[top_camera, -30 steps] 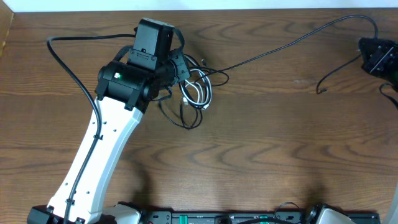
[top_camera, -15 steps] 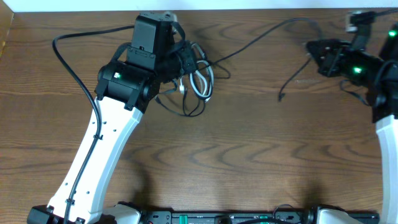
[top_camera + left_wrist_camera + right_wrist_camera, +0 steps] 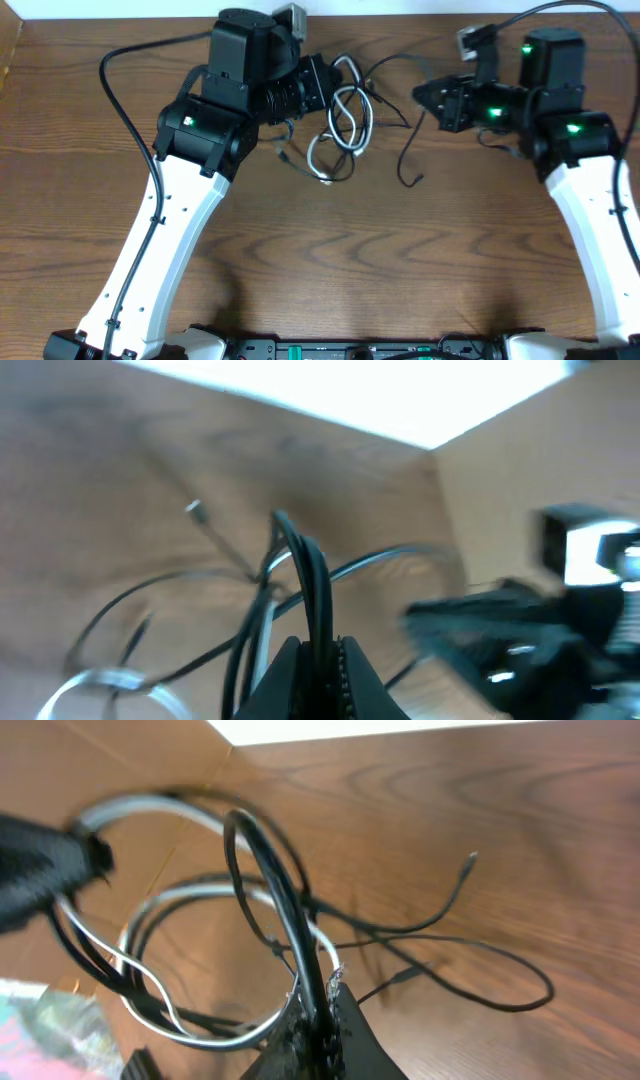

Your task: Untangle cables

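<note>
1. Near edge of the wooden table (image 3: 400, 270): the two white arm links come up from the left and right corners and lean inward toward the far half.
2. A green light (image 3: 190, 122) glows on the left arm's black housing. Another green lamp (image 3: 573, 128) glows on the right arm's. Any lettering on the housings is too small to read.
3. The left gripper (image 3: 320, 650) points right. Its jaws are nearly together, pinching a doubled black cable (image 3: 318, 585) that arches up out of the fingers.
4. The right gripper (image 3: 318, 1000) points left, facing the other and near it but apart. Its jaws are narrow, clamped on a black cable strand (image 3: 278, 890).
5. Between and just beside the two claws sits the tangle of cables (image 3: 345, 120), in the far middle of the table and partly lifted off the wood. The white cable (image 3: 210, 890) makes loops through the black ones.
6. A free black cable end (image 3: 408, 165) trails toward the near side below the right claw. It has a small plug (image 3: 471, 857) at its tip.
7. Farthest out, a white band (image 3: 100, 8) runs along the table's back edge.
</note>
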Robot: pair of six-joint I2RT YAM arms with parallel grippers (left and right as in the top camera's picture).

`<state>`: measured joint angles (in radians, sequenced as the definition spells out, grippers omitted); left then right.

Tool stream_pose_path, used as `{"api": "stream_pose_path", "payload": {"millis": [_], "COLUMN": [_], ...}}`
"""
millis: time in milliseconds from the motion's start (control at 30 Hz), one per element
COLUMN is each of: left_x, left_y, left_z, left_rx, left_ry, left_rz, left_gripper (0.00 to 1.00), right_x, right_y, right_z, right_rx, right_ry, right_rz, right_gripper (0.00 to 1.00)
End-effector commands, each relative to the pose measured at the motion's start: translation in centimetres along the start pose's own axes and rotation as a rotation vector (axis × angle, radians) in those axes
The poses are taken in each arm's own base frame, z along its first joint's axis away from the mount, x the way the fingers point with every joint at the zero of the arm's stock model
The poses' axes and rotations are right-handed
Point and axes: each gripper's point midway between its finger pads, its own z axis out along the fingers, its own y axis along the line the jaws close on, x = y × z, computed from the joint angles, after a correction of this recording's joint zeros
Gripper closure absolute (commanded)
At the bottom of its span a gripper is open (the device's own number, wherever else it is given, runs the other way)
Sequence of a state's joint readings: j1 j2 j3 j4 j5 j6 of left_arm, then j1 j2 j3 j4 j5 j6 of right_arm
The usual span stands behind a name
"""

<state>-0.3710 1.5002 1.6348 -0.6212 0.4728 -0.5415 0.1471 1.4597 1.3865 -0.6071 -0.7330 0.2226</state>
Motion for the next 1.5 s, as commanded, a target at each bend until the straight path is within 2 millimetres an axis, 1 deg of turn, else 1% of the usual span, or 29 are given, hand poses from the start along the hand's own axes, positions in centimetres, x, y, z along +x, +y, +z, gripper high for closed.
{"api": "stream_pose_path", "payload": {"millis": [0,133,300,367,400,500,533,600,700,733,800,867,900,967,1033,1133,1167,1333,1467], "left_x": [-1.0,-1.4,-1.4,-1.4,-1.4,-1.4,-1.4,-1.4,-1.8,-2.4,-4.0,-5.2,-5.7,-6.1,-6.2,-5.4,-5.1,-5.3,-6.1], "left_y": [-3.1,-3.2,-3.3,-3.3,-3.3,-3.3,-3.3,-3.2,-2.6,-1.9,0.1,1.8,2.5,3.0,3.1,2.0,1.5,1.3,1.9], "left_z": [-0.7,-0.8,-0.8,-0.8,-0.8,-0.8,-0.8,-0.8,-0.7,-0.7,-0.9,-1.4,-1.6,-1.9,-1.9,-1.4,-1.3,-1.3,-1.6], "left_rx": [0.130,0.132,0.132,0.132,0.132,0.131,0.131,0.128,0.086,0.041,-0.081,-0.171,-0.204,-0.224,-0.214,-0.150,-0.126,-0.113,-0.127], "left_ry": [-0.019,-0.037,-0.048,-0.050,-0.050,-0.050,-0.050,-0.049,-0.068,-0.093,-0.171,-0.243,-0.280,-0.319,-0.331,-0.279,-0.257,-0.265,-0.320], "left_rz": [0.125,0.181,0.308,0.333,0.339,0.349,0.353,0.365,0.365,0.341,0.225,0.096,0.021,-0.083,-0.153,-0.164,-0.163,-0.173,-0.300], "left_gripper": [0.93,0.93,0.93,0.93,0.93,0.93,0.93,0.93,0.93,0.93,0.93,0.93,0.93,0.93,0.92,0.93,0.93,0.92,0.93], "right_x": [1.0,2.1,3.7,4.0,4.1,3.7,3.5,2.8,1.3,0.9,0.3,0.2,0.3,0.6,0.8,0.7,0.7,1.5,2.3], "right_y": [1.1,2.7,5.6,6.0,6.0,5.1,4.8,4.1,2.3,1.8,0.5,-0.5,-0.8,-1.1,-1.2,-2.3,-2.9,-2.3,-1.7], "right_z": [2.0,3.3,4.6,4.9,5.0,5.0,4.9,4.3,2.6,2.1,1.2,0.7,0.6,0.6,0.8,1.1,1.6,3.0,4.1], "right_rx": [-0.039,-0.076,-0.132,-0.130,-0.121,-0.077,-0.068,-0.052,-0.011,0.003,0.031,0.052,0.058,0.064,0.068,0.110,0.122,0.039,0.019], "right_ry": [0.052,0.092,0.137,0.144,0.144,0.130,0.122,0.100,0.049,0.036,0.014,0.011,0.016,0.027,0.033,0.033,0.036,0.078,0.109], "right_rz": [-0.009,-0.049,-0.147,-0.156,-0.158,-0.149,-0.146,-0.137,-0.109,-0.095,-0.061,-0.027,-0.018,-0.006,-0.003,-0.021,-0.026,-0.017,-0.020], "right_gripper": [0.99,0.96,0.87,0.83,0.80,0.73,0.72,0.71,0.69,0.68,0.64,0.60,0.59,0.57,0.55,0.46,0.42,0.41,0.40]}}
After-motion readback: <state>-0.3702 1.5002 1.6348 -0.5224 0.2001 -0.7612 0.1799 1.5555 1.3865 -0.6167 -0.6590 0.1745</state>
